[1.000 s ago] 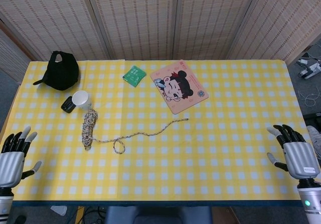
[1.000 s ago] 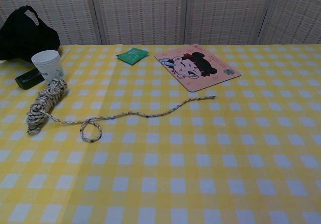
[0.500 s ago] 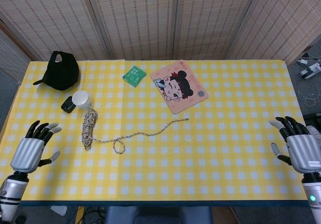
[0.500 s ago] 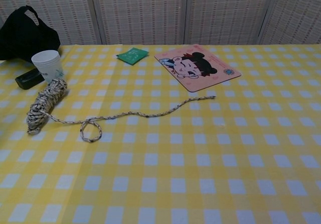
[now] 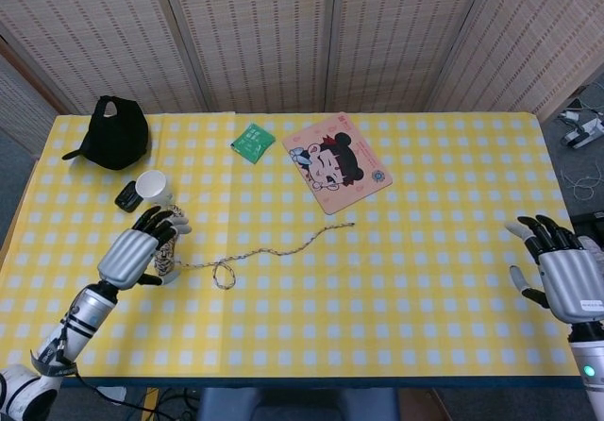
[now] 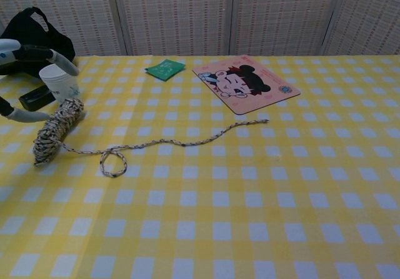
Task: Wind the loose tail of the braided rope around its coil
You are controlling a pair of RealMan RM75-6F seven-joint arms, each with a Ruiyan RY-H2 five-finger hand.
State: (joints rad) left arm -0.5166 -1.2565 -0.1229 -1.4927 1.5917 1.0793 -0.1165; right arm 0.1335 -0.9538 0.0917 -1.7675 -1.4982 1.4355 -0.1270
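The braided rope's coil (image 6: 55, 130) lies at the left of the yellow checked table (image 5: 425, 279), partly hidden by my hand in the head view. Its loose tail (image 5: 283, 244) (image 6: 187, 141) runs right from the coil, makes a small loop (image 5: 224, 275) (image 6: 113, 162), and ends near the mouse pad. My left hand (image 5: 135, 251) hovers over the coil with fingers spread, holding nothing; its fingers (image 6: 44, 55) show at the chest view's left edge. My right hand (image 5: 559, 270) is open at the table's right edge, far from the rope.
A white paper cup (image 5: 153, 187) (image 6: 59, 81) and a small black box (image 5: 128, 196) (image 6: 36, 97) stand just behind the coil. A black cap (image 5: 115, 133), a green packet (image 5: 252, 142) and a pink cartoon mouse pad (image 5: 336, 162) lie further back.
My left hand has swept from the table's left edge rightward and forward to just above the coil. The right hand has barely shifted. The rope has not moved.
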